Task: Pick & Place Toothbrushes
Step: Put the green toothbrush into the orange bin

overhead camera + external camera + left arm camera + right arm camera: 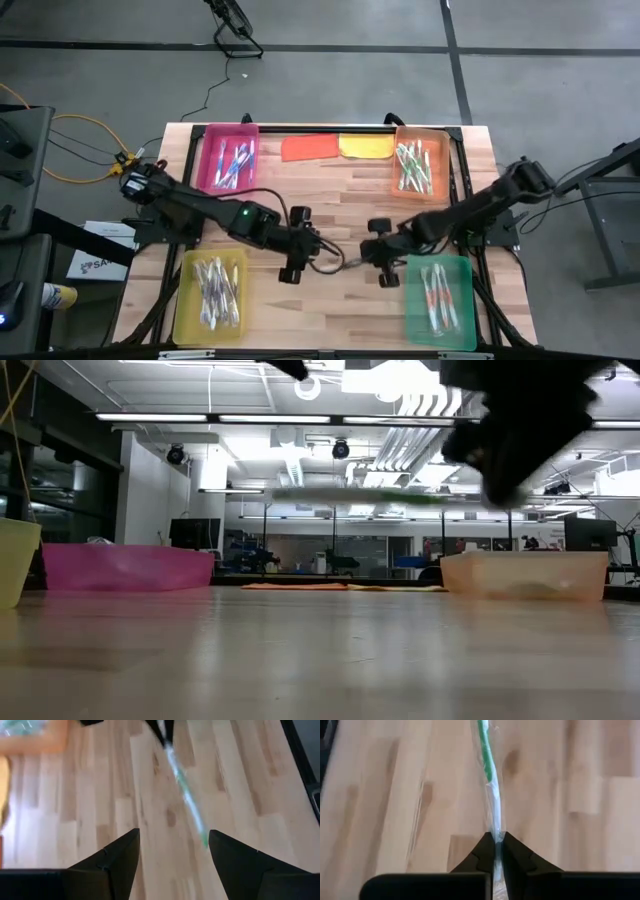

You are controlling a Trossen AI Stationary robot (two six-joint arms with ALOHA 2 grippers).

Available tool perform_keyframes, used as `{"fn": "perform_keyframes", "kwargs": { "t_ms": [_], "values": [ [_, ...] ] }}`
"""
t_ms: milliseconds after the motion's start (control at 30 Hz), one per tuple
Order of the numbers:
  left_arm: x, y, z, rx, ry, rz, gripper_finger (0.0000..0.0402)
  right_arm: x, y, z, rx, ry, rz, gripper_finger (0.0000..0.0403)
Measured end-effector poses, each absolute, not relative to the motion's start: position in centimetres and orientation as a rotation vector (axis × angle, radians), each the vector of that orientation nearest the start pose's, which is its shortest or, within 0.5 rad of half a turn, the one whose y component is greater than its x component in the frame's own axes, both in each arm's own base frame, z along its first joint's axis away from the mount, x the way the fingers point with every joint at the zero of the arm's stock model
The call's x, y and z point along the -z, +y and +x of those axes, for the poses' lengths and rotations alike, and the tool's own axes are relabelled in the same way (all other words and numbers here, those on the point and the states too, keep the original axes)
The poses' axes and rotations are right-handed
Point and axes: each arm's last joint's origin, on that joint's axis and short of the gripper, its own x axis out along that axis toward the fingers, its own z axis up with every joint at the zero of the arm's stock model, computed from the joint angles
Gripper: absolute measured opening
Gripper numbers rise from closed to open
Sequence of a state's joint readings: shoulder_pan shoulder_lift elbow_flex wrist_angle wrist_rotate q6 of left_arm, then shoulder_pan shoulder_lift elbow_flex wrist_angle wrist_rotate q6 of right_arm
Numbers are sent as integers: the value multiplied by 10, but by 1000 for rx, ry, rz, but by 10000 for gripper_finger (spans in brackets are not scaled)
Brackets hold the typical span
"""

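Right tool (494,851) pinching green-white toothbrush (488,775) mid-table — left tool (172,852) spread, tip below fingers.

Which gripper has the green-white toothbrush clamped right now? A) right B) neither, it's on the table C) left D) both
A: in the right wrist view the right gripper is shut on the green-and-white toothbrush; the left gripper stands open, the brush's far end below its fingers, ungripped.

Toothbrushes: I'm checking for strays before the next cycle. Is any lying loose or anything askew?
None lies loose on the table. The one out of a tray is a green-and-white toothbrush, clamped in the right gripper above the table's middle. The left gripper is open near its free end.
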State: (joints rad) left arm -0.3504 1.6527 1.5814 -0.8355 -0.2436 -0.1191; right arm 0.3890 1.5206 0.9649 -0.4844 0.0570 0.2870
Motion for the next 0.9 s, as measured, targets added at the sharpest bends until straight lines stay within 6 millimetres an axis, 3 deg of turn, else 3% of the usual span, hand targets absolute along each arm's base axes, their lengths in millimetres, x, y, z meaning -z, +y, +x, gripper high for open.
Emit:
{"fn": "perform_keyframes", "kwargs": {
  "t_ms": [233, 433, 900],
  "values": [
    [-340, -99, 343, 77, 773, 220, 232, -260, 85, 281, -53, 1006, 142, 8],
    [-342, -91, 347, 93, 749, 298, 232, -289, 75, 286, -33, 972, 176, 8],
    [-335, -82, 342, 96, 849, 365, 231, -313, 69, 290, -28, 941, 261, 8]
  ]
}}
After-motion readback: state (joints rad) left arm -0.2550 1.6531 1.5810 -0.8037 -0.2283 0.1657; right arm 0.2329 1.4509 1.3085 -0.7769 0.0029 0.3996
